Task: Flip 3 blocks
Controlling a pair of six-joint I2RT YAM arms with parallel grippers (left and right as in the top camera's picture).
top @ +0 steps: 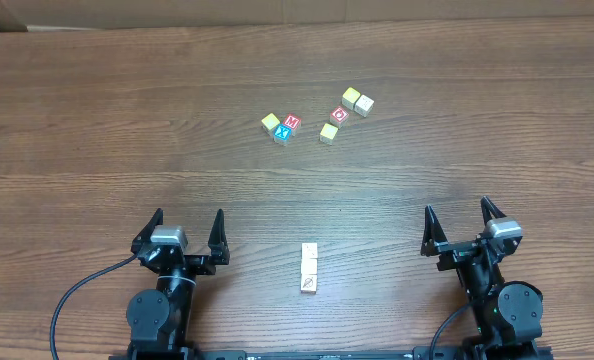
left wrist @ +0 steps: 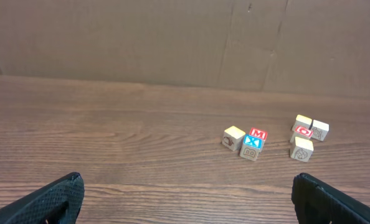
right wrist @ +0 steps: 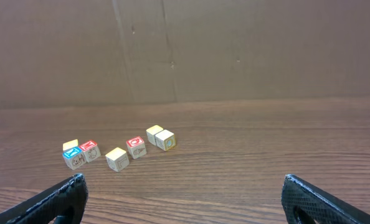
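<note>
Your left end effector (top: pixel 187 215) and right end effector (top: pixel 456 206) stand spread at 7 and 5 o'clock, flanking three blocks (top: pixel 309 267) on the desk (top: pixel 97 120).

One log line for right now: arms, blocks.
left gripper: jaws open, empty | right gripper: jaws open, empty | three pale blocks: lined up between arms, untouched | other cubes: farther back

The two matte black arms (top: pixel 162 308) had round joint housings, and the left gripper (top: pixel 187 222) and right gripper (top: pixel 457 212) each carried tapered, pointed black fingers (top: pixel 218 230), a grey block (top: pixel 167 237) and a trailing black cable (top: pixel 75 296).
</note>
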